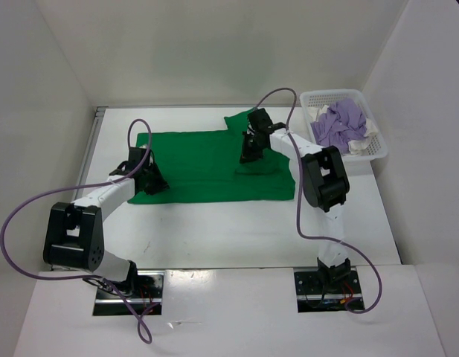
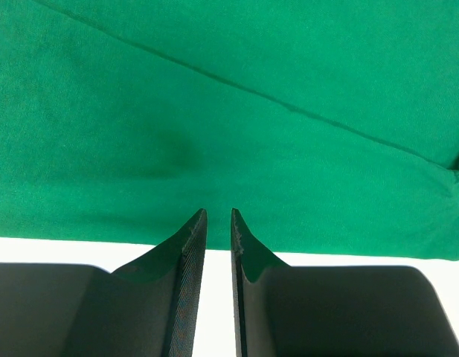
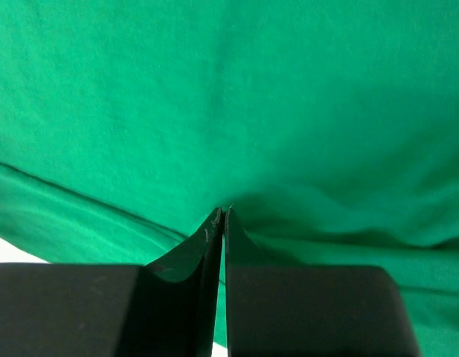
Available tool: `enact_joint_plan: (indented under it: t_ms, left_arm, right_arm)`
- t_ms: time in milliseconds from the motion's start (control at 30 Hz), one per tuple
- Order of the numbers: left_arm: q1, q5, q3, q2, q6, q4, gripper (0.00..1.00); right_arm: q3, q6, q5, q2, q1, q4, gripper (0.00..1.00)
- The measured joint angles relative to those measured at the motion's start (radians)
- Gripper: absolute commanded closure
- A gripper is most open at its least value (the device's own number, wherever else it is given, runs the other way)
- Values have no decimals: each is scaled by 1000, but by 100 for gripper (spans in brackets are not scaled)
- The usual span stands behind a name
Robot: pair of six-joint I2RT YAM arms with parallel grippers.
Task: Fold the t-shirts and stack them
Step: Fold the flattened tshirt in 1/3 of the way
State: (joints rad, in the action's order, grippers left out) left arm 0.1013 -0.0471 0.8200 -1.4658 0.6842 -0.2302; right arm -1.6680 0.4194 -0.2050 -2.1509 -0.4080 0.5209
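A bright green t-shirt (image 1: 207, 167) lies spread flat across the middle of the table. My left gripper (image 1: 151, 182) is low at its left edge. In the left wrist view its jaws (image 2: 219, 212) stand a narrow gap apart, tips at the green hem (image 2: 229, 111), with white table showing between them. My right gripper (image 1: 249, 155) is down on the shirt's far right part. In the right wrist view it (image 3: 223, 210) is shut on green fabric (image 3: 289, 97), which puckers at the tips. A light purple t-shirt (image 1: 341, 123) and a white t-shirt (image 1: 363, 141) lie crumpled in the basket.
The white mesh basket (image 1: 378, 152) stands at the table's far right, near the right wall. White walls close in the table on the left, back and right. Purple cables loop from both arms.
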Motion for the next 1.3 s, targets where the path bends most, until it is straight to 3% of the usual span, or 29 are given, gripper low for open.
enact_joint_plan:
  t_ms: [33, 533, 567, 700, 833, 933, 1000, 1033, 1133, 1300]
  left_arm:
    - [0, 0, 0, 0, 0, 0, 74]
    - [0, -2, 0, 0, 2, -1, 74]
    - [0, -2, 0, 0, 2, -2, 74]
    - [0, 1, 3, 1, 1, -7, 72]
    - [0, 19, 17, 11, -13, -25, 71]
    - [-2, 42, 24, 22, -32, -31, 71]
    - [-5, 50, 24, 23, -39, -32, 71]
    - [-6, 50, 24, 20, -47, -32, 71]
    - [-27, 33, 25, -7, -51, -30, 71]
    - [-98, -9, 23, -38, -48, -28, 71]
  right_arm:
    - [-14, 0, -2, -10, -1, 2, 98]
    - [-314, -47, 26, -206, -61, 98, 95]
    - [-333, -49, 31, -216, -65, 106, 93]
    - [-403, -56, 40, -244, -74, 121, 63]
    - [-410, -61, 68, -229, -77, 125, 52]
    - [-315, -64, 82, -148, -64, 117, 48]
    - [-224, -60, 85, -63, -48, 112, 57]
    - [-163, -55, 84, -5, -32, 104, 74]
    - [35, -15, 92, 177, 23, 53, 95]
    - [409, 122, 103, 413, 111, -43, 98]
